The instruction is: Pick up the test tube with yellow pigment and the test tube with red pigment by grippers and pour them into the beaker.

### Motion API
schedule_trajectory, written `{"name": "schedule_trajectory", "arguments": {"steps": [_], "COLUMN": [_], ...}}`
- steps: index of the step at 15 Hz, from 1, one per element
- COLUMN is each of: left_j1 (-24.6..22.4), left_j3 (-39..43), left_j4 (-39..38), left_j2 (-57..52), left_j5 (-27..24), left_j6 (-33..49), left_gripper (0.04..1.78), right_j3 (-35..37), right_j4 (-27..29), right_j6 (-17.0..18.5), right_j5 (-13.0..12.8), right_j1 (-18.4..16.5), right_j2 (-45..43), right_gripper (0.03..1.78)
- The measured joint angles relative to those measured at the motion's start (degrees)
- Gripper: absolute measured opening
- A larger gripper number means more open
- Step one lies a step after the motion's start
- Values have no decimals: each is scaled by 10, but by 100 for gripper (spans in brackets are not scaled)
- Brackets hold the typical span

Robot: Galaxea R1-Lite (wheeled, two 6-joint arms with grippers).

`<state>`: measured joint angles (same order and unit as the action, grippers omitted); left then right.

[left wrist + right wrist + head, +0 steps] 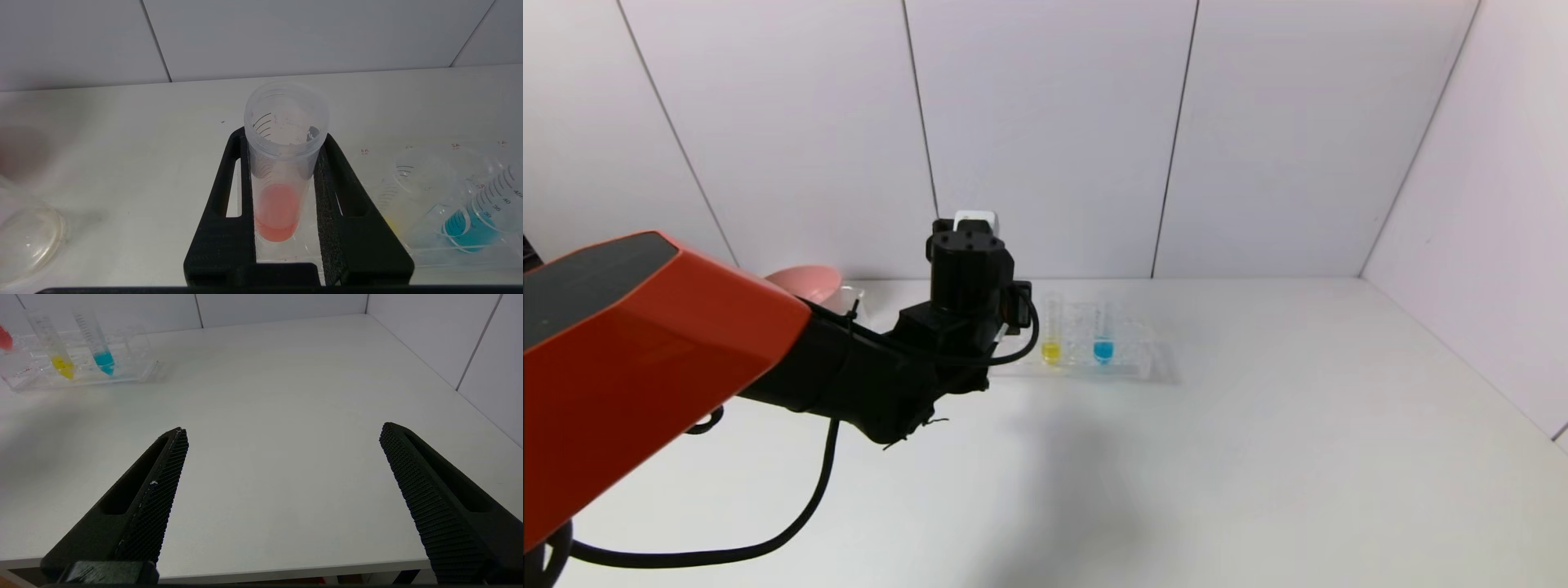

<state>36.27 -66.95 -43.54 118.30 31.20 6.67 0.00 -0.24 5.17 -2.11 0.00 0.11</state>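
My left gripper (284,136) is shut on the test tube with red pigment (278,212), one black finger on each side just below its rim. The tube is upright, and in the right wrist view its red tip (4,337) sits higher than the other liquids. In the head view the left wrist (968,261) hides that tube. The test tube with yellow pigment (1052,331) stands in the clear rack (1135,355). The beaker (28,237) stands on the table apart from the gripper. My right gripper (282,428) is open and empty above the table's near edge.
A tube with blue liquid (1103,331) stands in the rack beside the yellow one. A pink bowl (805,282) sits at the back by the wall, partly behind my left arm. White walls close the table at the back and right.
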Motion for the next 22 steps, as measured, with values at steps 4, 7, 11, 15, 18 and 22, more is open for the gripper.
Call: {"name": "schedule_trajectory", "arguments": {"steps": [4, 7, 11, 15, 18, 22], "left_j1": [1, 1, -6, -66, -136, -235], "left_j3": [-8, 7, 53, 151, 213, 256], "left_j4": [54, 77, 104, 105, 148, 272], "left_j2": [-54, -99, -184, -281, -356, -454], "left_j5": [-9, -15, -15, -30, -85, -200], "left_j6": [-2, -3, 1, 3, 0, 5], "left_gripper": [44, 44, 44, 44, 44, 44], "right_j3": [0, 0, 0, 0, 0, 0], "right_j4": [0, 0, 0, 0, 0, 0], "right_j6": [0, 0, 0, 0, 0, 0], "right_j5": [0, 0, 0, 0, 0, 0], "right_j1": [0, 0, 0, 0, 0, 0], "right_j2": [0, 0, 0, 0, 0, 0], "right_gripper": [171, 171, 171, 171, 171, 171]}}
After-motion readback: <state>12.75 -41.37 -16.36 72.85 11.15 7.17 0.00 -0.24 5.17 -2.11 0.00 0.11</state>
